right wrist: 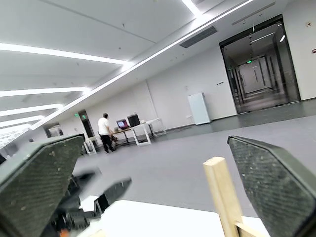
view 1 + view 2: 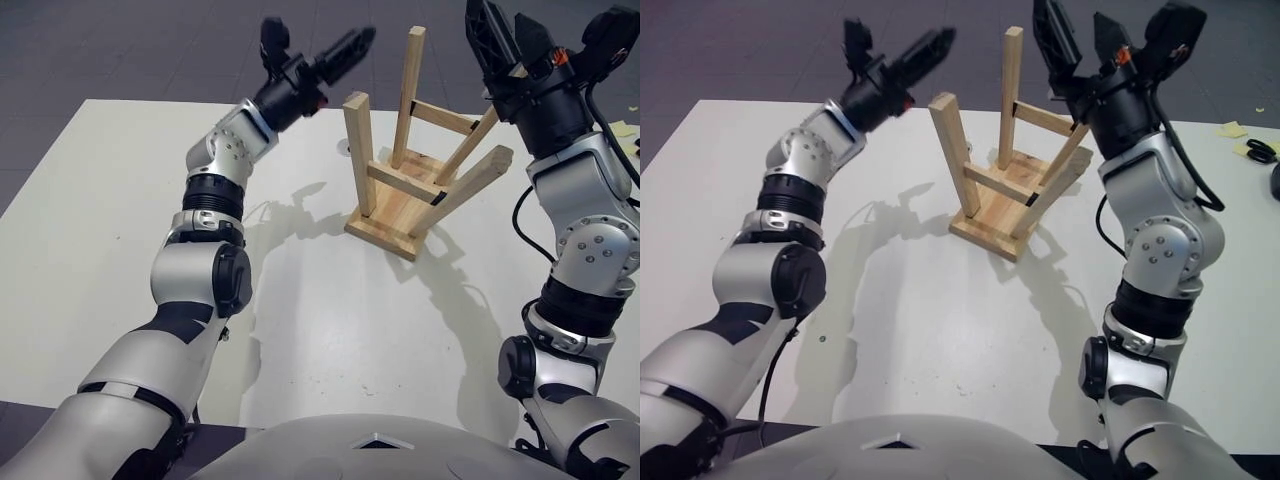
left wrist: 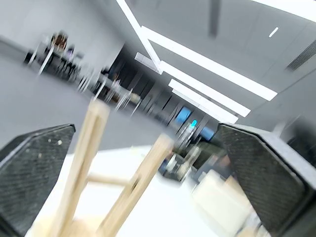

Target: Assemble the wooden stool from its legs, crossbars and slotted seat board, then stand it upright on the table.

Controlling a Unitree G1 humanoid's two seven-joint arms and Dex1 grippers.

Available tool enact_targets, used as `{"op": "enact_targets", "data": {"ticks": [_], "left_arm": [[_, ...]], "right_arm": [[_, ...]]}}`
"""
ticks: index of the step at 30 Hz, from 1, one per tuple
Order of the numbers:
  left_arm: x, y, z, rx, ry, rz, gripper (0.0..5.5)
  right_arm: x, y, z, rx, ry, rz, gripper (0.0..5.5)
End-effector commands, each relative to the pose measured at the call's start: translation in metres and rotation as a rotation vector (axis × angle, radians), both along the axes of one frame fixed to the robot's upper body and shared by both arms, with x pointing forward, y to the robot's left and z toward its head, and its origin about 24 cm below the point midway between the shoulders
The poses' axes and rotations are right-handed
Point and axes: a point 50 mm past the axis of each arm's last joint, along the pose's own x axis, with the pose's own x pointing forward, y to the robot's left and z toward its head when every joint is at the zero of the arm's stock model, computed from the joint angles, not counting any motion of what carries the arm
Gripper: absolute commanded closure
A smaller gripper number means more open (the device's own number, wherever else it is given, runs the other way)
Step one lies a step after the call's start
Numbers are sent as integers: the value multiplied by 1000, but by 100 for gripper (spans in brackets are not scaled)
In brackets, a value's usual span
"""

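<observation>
On a white table (image 2: 90,230), the stool (image 2: 385,228) rests upside down toward the far edge, legs up. The left gripper (image 2: 315,45) hangs spread-fingered beside it, apart; the right gripper (image 2: 545,40) gapes unclenched around one leg (image 1: 219,187) tip.

White table (image 2: 120,230), flat matte top, dark floor beyond far edge. Stool (image 2: 400,195) stands on it upside down, toward far side, about mid-width. Seat board (image 2: 385,232) flat on table, touching; four legs (image 2: 360,155) point up, crossbars between them. Near half of top bare. At far right corner: two yellow notes (image 2: 1232,129) lying flat, close together; small black item (image 2: 1260,150) just beside them, kind unclear; dark rounded thing (image 2: 1275,180) cut by right edge, well apart from stool.
</observation>
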Motion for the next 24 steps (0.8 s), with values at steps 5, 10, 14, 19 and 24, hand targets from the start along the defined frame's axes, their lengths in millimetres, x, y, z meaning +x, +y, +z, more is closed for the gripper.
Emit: {"op": "enact_targets", "data": {"ticks": [5,10,14,19,24], "left_arm": [[-5,33,82,-406,-119,60,12],[1,39,87,-586,-40,68,12],[-7,-8,78,-239,-108,130,12],[-30,-62,73,92,-262,239,12],[-46,-81,68,143,-293,247,12]], "right_arm": [[-2,-4,15,99,-54,4,10],[-1,3,11,60,-41,13,10],[-4,8,5,11,-33,14,10],[-6,16,-2,-58,-30,5,10],[-8,27,-10,-110,-29,10,10]]}}
